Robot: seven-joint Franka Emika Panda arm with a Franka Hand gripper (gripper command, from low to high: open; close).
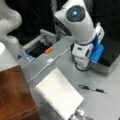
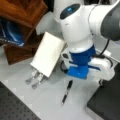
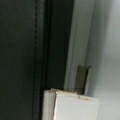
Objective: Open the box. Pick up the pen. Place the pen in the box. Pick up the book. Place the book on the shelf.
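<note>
Front view: gripper (image 1: 83, 65) low at the box (image 1: 111, 53), right side of table (image 1: 105, 102), by its near-left edge. Box lid closed, black top showing. Jaws hidden behind the wrist; cannot tell their state. Pen (image 1: 92, 88) lies flat on the table, near the box, apart from it. Book (image 1: 58, 96) propped tilted on a metal stand (image 1: 78, 113), left of the pen. Shelf (image 1: 13, 93) at far left.

Front view: gripper (image 2: 78, 72) right of the pen (image 2: 67, 92); book (image 2: 47, 57) left; shelf (image 2: 22, 11) top left; box (image 2: 106, 105) bottom right.

Wrist view: box (image 3: 22, 50) edge close up, one pale finger (image 3: 72, 107) at bottom. No legible writing anywhere.
</note>
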